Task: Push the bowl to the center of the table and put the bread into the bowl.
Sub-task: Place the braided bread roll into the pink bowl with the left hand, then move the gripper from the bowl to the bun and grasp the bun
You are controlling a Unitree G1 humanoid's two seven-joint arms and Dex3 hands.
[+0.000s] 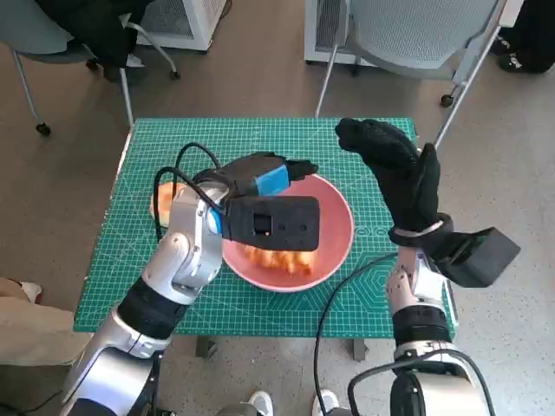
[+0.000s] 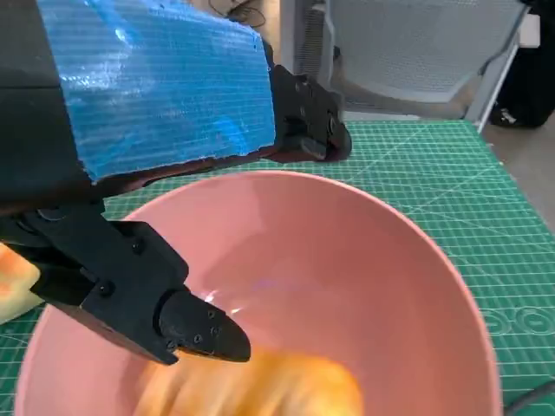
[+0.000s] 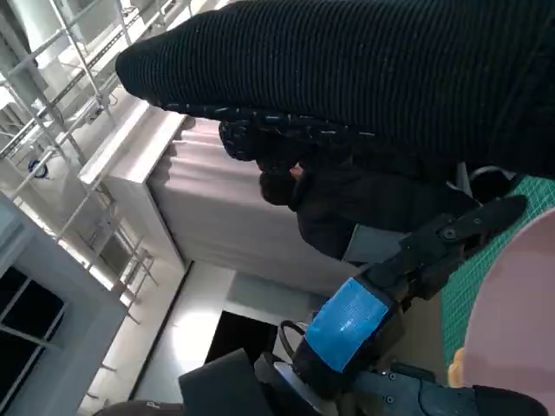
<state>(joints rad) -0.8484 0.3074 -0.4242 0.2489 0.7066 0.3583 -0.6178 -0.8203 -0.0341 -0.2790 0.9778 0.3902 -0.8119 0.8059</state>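
Now: bread (image 1: 277,258) in the bowl (image 1: 340,211), both hands empty

Head view. Sits near the middle of the green-matted table (image 1: 260,139), slightly toward the near edge: a pink bowl. Lying inside, against the near wall: the orange-brown bread. Hovering over the far half of the bowl: the left hand (image 1: 260,178), blue tape up, fingers spread toward the far rim, gripping nothing. Hiding part of the bowl's inside: the black camera box (image 1: 273,224) on that wrist. Lying on the mat just beside the bowl's left rim, partly behind the left forearm: a second orange lump (image 1: 159,204), too hidden to name. Raised off to the right of the bowl, clear of it: the right hand (image 1: 395,169), glove upright, fingers loosely extended, empty. Beyond the table: chairs (image 1: 416,35) on the floor.

Left wrist view. Filling the upper left: the taped back of the left hand (image 2: 156,95). Parted wide above the bowl (image 2: 451,286), nothing between them: the black fingers (image 2: 308,121) and thumb. Blurred at the bottom of the bowl, below the thumb: the bread (image 2: 260,386).

Right wrist view. Stretched along the top: the glove of the right hand (image 3: 364,69), fingers hardly visible. Farther off: the left hand (image 3: 351,316) by its blue tape, above the pink bowl rim (image 3: 520,321). Behind: a person in dark clothing (image 3: 347,208).
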